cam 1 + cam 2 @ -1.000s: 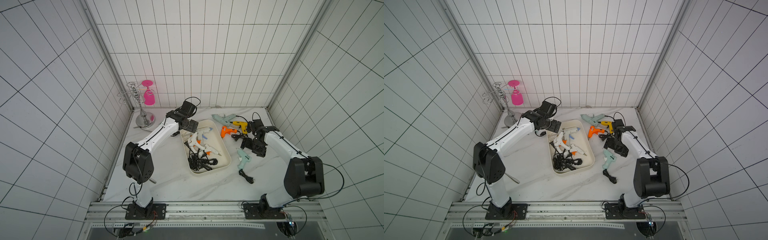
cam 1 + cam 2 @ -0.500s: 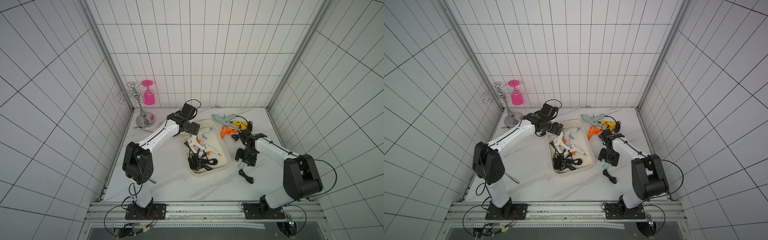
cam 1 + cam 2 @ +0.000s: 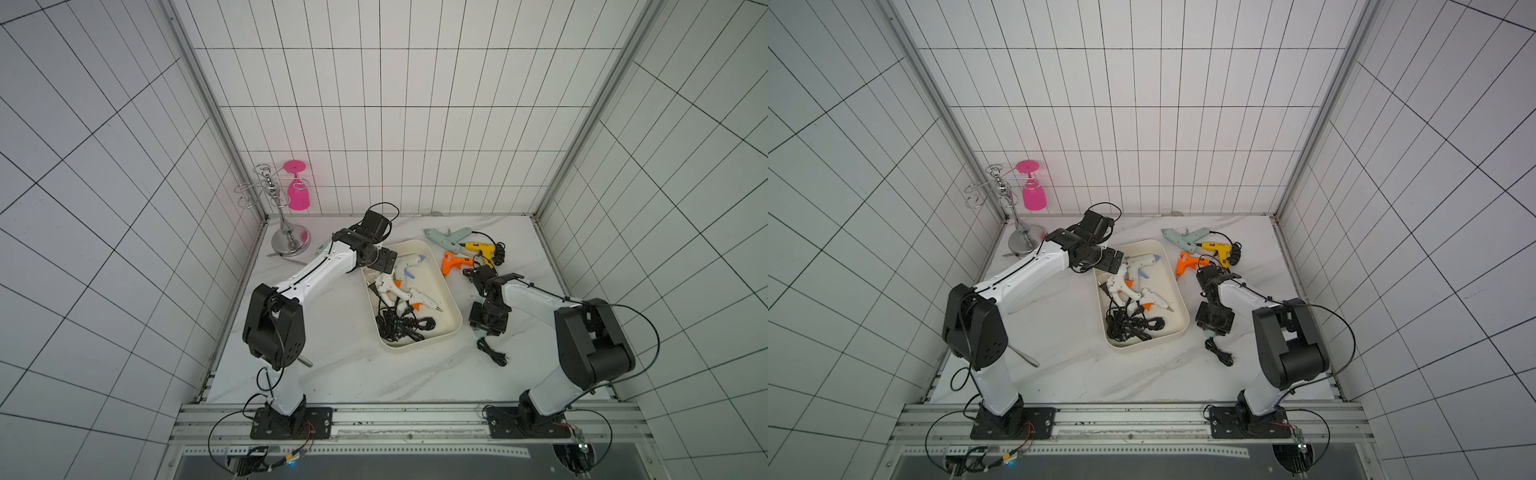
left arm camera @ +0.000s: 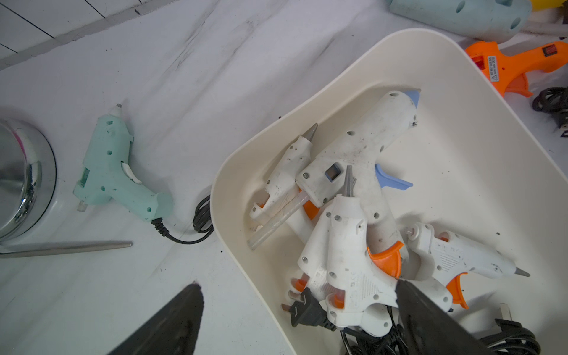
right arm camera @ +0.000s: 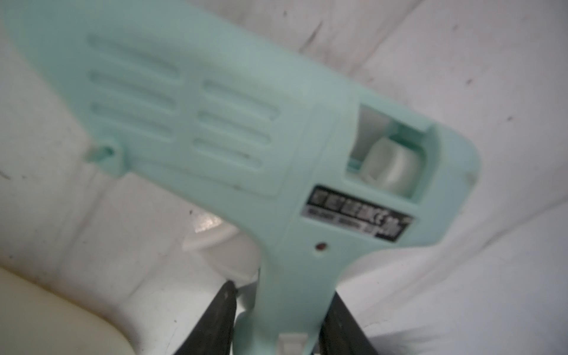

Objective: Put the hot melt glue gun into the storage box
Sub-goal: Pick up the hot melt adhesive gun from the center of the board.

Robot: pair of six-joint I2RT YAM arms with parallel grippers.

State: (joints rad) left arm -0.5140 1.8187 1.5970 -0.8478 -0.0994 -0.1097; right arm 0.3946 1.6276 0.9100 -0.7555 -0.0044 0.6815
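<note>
The right gripper point(image 3: 486, 327) pinches the handle of the mint glue gun point(image 5: 246, 138) just off the storage box point(image 3: 434, 281)'s three o'clock wall, so the box lies at its nine o'clock; the left gripper point(image 3: 386, 266) gapes empty above the eleven o'clock corner.

White tiled walls point(image 3: 395, 124) on three sides, dark grout lines, grey metal corner posts point(image 3: 212, 108), white marble-look tabletop point(image 3: 340, 374) with faint grey veining, aluminium rail point(image 3: 415, 415) along the front edge, even diffuse light, soft shadows
</note>
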